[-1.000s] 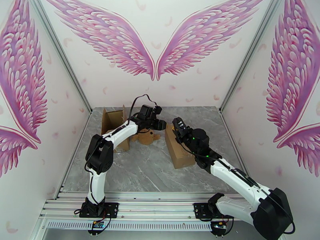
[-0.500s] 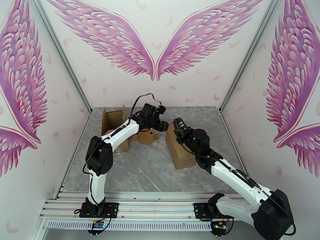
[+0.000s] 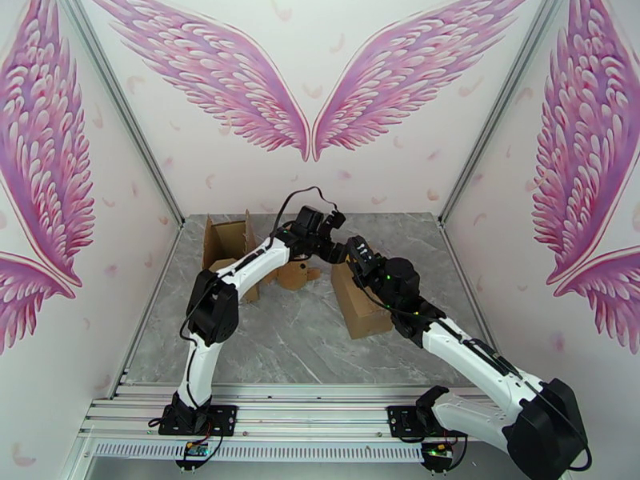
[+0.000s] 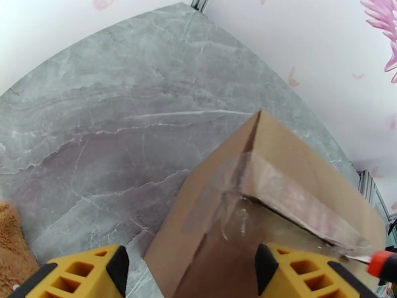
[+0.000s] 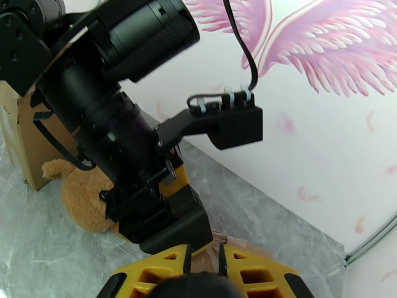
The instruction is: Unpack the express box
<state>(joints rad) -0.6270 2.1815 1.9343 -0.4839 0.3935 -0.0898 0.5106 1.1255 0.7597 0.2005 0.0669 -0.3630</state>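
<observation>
A sealed cardboard express box (image 3: pixel 360 302) with clear tape along its seam lies right of the table's middle; its taped corner (image 4: pixel 258 194) is close up in the left wrist view. My left gripper (image 3: pixel 336 248) hovers open at the box's far end, its yellow fingers (image 4: pixel 84 274) straddling that corner. My right gripper (image 3: pixel 356 256) sits beside it over the same end, fingers (image 5: pixel 258 274) nearly together on a dark handle (image 5: pixel 198 286). An orange-tipped cutter blade (image 4: pixel 379 261) touches the tape.
An opened cardboard box (image 3: pixel 228 250) stands at the back left, seen again in the right wrist view (image 5: pixel 25 140). A brown teddy bear (image 3: pixel 296 274) lies on the grey marble table (image 3: pixel 280 346) between the two boxes. The left arm's wrist (image 5: pixel 124 120) looms close before the right camera.
My left gripper has swung right, from above the teddy bear to the sealed box's far end, and its fingers have spread wider. The right arm and both boxes have stayed put.
</observation>
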